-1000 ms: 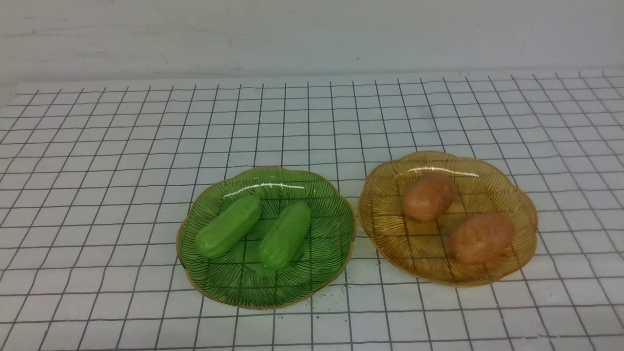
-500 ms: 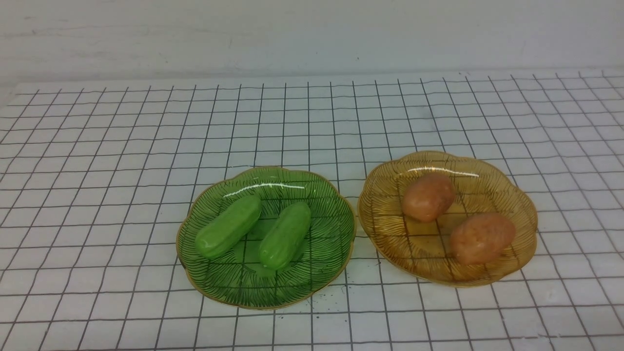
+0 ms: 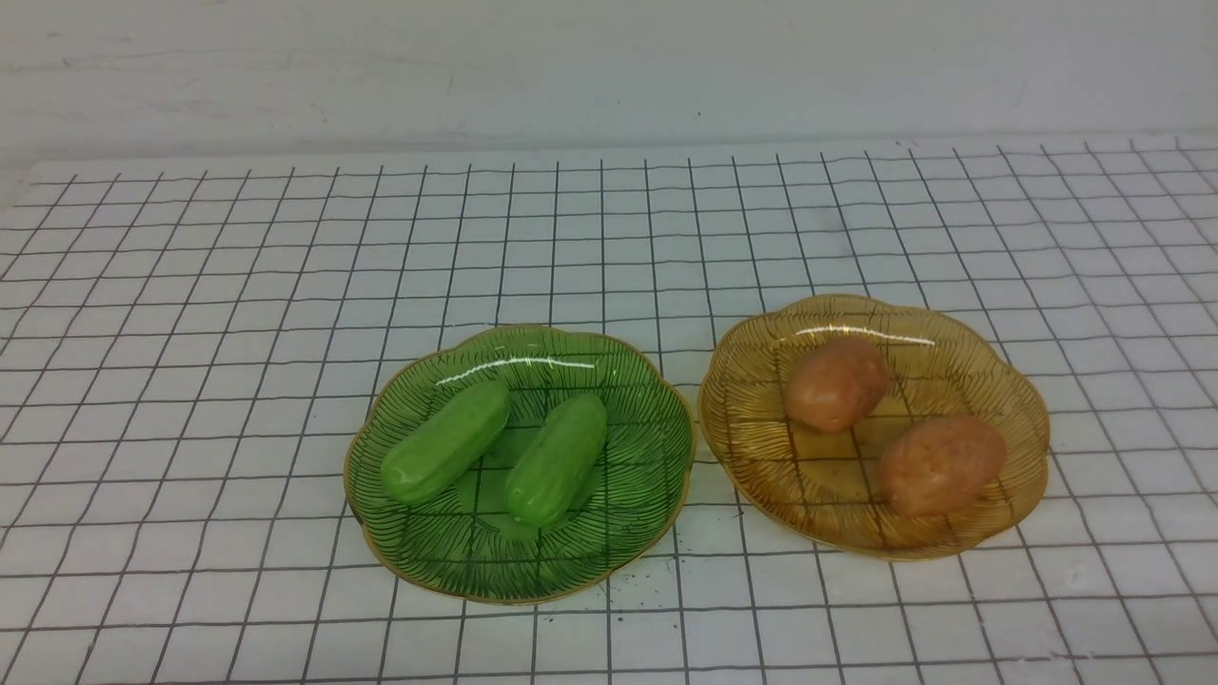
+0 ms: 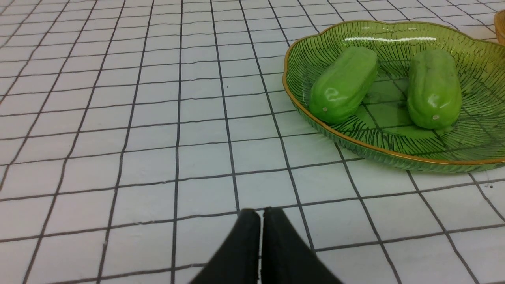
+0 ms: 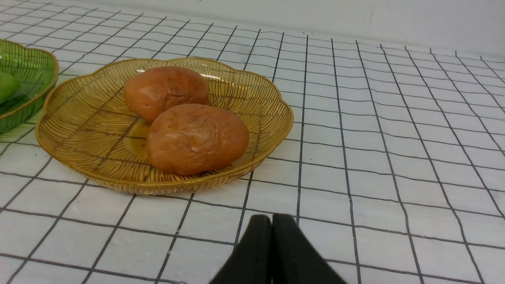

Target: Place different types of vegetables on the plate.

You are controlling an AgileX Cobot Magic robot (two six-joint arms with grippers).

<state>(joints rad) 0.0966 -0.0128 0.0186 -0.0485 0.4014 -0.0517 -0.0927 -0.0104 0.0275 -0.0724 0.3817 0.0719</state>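
Observation:
Two light-green cucumber pieces (image 3: 444, 442) (image 3: 557, 459) lie side by side in the green glass plate (image 3: 647, 476); they also show in the left wrist view (image 4: 343, 84) (image 4: 433, 87). Two orange-brown potato pieces (image 3: 836, 383) (image 3: 940, 464) lie in the amber glass plate (image 3: 752, 400); they also show in the right wrist view (image 5: 165, 91) (image 5: 197, 138). My left gripper (image 4: 260, 215) is shut and empty, low over the cloth and short of the green plate (image 4: 300, 114). My right gripper (image 5: 272, 221) is shut and empty, just short of the amber plate (image 5: 79, 130). Neither gripper shows in the front view.
A white cloth with a black grid (image 3: 238, 285) covers the table. A pale wall (image 3: 609, 67) runs along its far edge. The two plates stand close side by side near the front middle; the green plate's edge shows in the right wrist view (image 5: 23, 67).

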